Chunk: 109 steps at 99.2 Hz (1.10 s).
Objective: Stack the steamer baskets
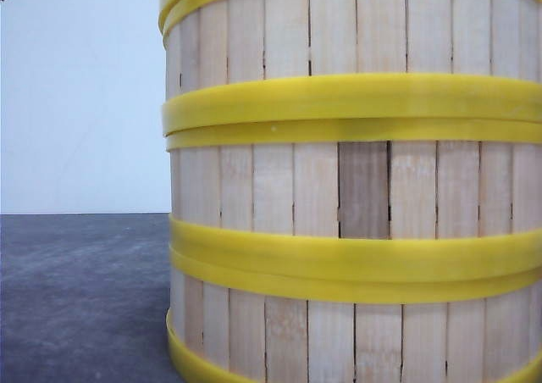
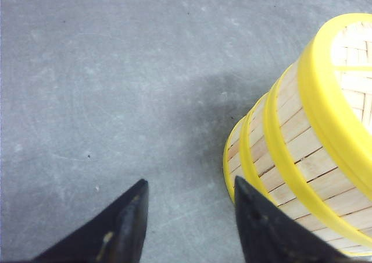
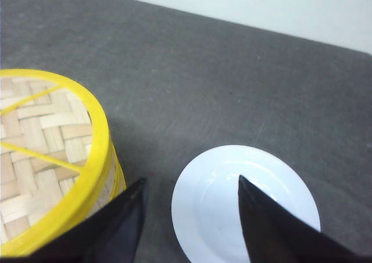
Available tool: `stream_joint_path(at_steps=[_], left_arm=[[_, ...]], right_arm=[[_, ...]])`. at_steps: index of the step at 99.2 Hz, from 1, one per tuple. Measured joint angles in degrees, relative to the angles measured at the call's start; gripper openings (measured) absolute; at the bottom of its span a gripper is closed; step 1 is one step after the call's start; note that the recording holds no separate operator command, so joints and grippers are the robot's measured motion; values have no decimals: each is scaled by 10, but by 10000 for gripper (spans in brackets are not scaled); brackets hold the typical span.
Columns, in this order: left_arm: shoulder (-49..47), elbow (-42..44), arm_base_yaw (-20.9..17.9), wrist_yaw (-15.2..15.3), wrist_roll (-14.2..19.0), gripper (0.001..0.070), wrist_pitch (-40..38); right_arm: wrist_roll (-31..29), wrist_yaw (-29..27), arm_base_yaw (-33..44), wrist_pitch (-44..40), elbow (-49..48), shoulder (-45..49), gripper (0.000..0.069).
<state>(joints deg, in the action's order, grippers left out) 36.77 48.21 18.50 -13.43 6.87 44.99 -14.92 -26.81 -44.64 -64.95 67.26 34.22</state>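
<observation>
Steamer baskets (image 1: 356, 188): stacked in one column on the counter, very close to the front camera, filling the right and centre of that view; at least three tiers show there, the top cut off by the frame.
Walls: pale vertical wooden slats, one slat in the middle tier darker than the rest.
Rims: yellow bands, paired where one tier sits on the next, roughly flush all the way down.
Top of stack: the right wrist view shows a woven pale lattice crossed by thin yellow ribs inside the top yellow rim; no buns can be seen.
Counter (image 1: 76, 298): dark grey, matte, with a pale wall behind it.
Left end effector (image 2: 189, 222): black fingers set moderately wide apart, nothing between them; it hangs over bare counter just beside the foot of the stack, and whether one finger touches the lower rims cannot be told.
Right end effector (image 3: 192, 216): fingers likewise moderately wide, holding nothing, above the gap between stack and plate.
White plate (image 3: 232, 184): round, shallow, lying flat on the counter near the stack but apart from it.
</observation>
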Motion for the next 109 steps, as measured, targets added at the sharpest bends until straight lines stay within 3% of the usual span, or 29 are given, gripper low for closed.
stream_joint_path(at_steps=[10, 21, 109], left_arm=[[0, 0, 0, 0, 0, 62, 0], [0, 0, 0, 0, 0, 21, -1], [0, 0, 0, 5, -3, 17, -2]], right_arm=[[-3, 0, 0, 0, 0, 1, 87], [-4, 0, 0, 0, 0, 1, 22], [-5, 0, 0, 1, 0, 1, 7]])
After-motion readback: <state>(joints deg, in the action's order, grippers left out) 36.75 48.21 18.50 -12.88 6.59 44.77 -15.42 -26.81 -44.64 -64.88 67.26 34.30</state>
